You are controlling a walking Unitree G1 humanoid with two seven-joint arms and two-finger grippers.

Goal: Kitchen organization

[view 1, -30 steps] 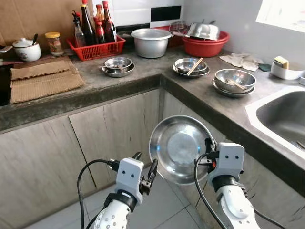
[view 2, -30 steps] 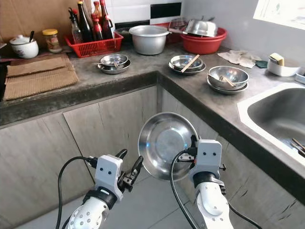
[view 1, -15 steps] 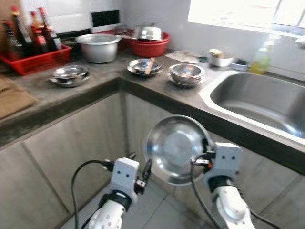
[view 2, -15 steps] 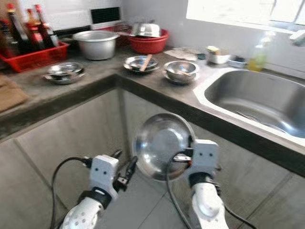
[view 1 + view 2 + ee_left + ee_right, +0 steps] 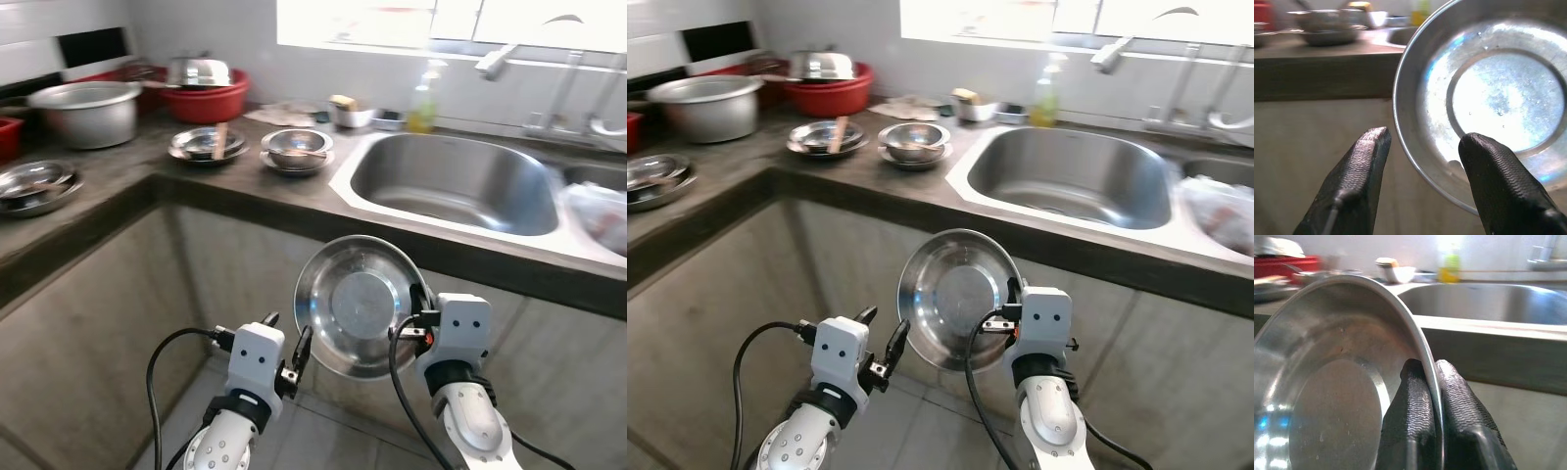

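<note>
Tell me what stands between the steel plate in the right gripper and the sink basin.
Nothing visible blocks it. The right gripper holds the steel plate upright by its rim, below the counter edge; it must rise over that edge to reach the sink basin, which looks bare.

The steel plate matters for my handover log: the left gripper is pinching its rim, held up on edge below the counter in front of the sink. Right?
Not quite: the right gripper pinches the steel plate by its rim, as the right wrist view shows. The left gripper is open beside it, holding nothing. The plate is indeed up on edge below the counter, in front of the sink.
</note>
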